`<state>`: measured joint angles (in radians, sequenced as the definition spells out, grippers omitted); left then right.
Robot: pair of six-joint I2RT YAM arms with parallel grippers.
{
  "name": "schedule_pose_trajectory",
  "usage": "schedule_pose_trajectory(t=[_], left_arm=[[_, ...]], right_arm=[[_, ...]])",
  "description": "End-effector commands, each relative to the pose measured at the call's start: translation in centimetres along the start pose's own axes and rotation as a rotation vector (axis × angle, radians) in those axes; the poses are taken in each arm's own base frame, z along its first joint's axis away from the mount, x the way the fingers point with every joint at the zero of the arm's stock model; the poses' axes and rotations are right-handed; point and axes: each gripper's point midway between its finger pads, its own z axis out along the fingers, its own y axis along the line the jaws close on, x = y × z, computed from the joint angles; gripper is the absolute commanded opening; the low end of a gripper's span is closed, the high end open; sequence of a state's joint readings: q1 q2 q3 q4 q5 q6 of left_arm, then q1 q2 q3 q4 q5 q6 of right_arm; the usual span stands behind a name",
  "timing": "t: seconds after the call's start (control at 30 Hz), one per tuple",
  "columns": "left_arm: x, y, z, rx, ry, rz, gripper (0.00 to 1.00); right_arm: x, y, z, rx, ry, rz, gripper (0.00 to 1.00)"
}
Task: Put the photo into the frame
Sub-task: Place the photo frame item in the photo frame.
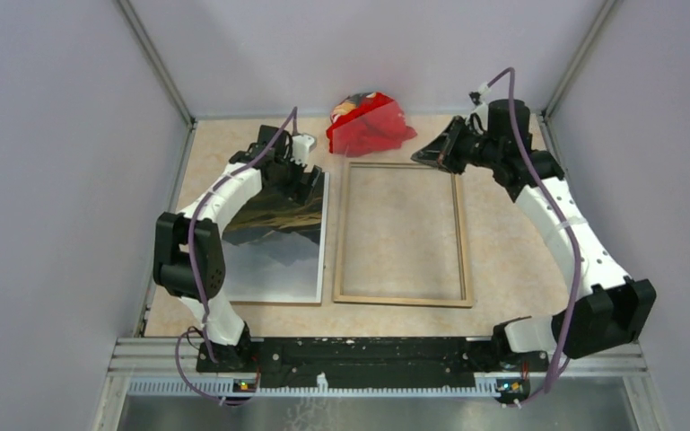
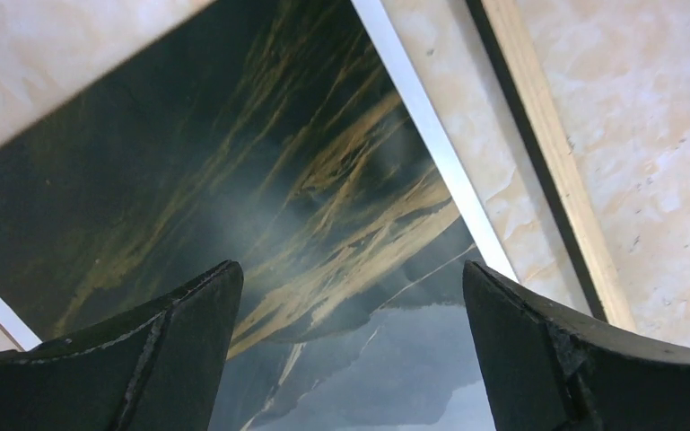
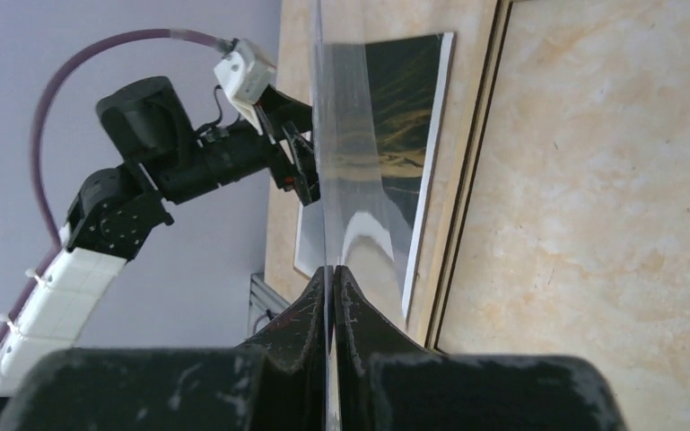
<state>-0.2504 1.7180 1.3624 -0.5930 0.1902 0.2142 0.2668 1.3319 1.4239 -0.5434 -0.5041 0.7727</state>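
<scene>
Checking positions first: photo (image 1: 278,265) flat and face up on the table (image 1: 511,242), just left of the frame (image 1: 401,299), parted from it by a narrow strip of tabletop. Frame flat, pale back up, opening bare. Left gripper (image 2: 348,287) spread wide above the photo's dark mountain end, grasping nothing. Right gripper (image 3: 330,274) clenched on the edge of a thin clear sheet (image 3: 336,162), seen edge-on from the right wrist, near the frame's far right corner.

Probable faults from here:

- Sliding or creasing the print. No raised edge offered to the fingers; closing from above likely to push or buckle the paper rather than lift it.
- Catching a corner. Frame only slightly larger than the print; any twist in transfer likely to hang a margin on a rail.
- Losing the clear sheet. Pinched at one edge only; prone to swinging, slipping, or fouling the left arm over the frame.
</scene>
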Motion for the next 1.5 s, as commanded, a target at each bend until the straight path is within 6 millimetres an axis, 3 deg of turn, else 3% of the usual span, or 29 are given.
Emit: schedule_pose_trajectory(t=[0.0, 0.13, 0.27, 0.6, 1.0, 1.2, 1.47], left_arm=[[-0.6, 0.6, -0.9, -0.045, -0.049, 0.030, 0.99], [-0.2, 0.5, -0.7, -0.042, -0.040, 0.027, 0.98], [0.0, 0.2, -0.7, -0.025, -0.035, 0.034, 0.98], [1.5, -2.6, 0.6, 0.062, -0.006, 0.044, 0.96], [2.3, -8.4, 2.6, 0.187, 0.034, 0.093, 0.83], [2.7, -8.8, 4.3, 0.213, 0.067, 0.072, 0.72], [2.4, -8.9, 5.0, 0.226, 0.072, 0.073, 0.62]], right_arm=[[0.6, -2.4, 3.0, -0.049, 0.037, 0.068, 0.00], [1.9, -6.4, 4.4, -0.088, 0.079, 0.134, 0.00], [2.1, -10.4, 4.3, -0.038, 0.082, 0.156, 0.00], [3.5, -14.8, 4.9, 0.082, 0.100, 0.129, 0.00], [3.1, -17.4, 5.1, 0.128, 0.084, 0.097, 0.00], [2.9, -17.7, 5.1, 0.126, 0.072, 0.095, 0.00], [2.2, -17.8, 4.8, 0.110, 0.038, 0.098, 0.00]])
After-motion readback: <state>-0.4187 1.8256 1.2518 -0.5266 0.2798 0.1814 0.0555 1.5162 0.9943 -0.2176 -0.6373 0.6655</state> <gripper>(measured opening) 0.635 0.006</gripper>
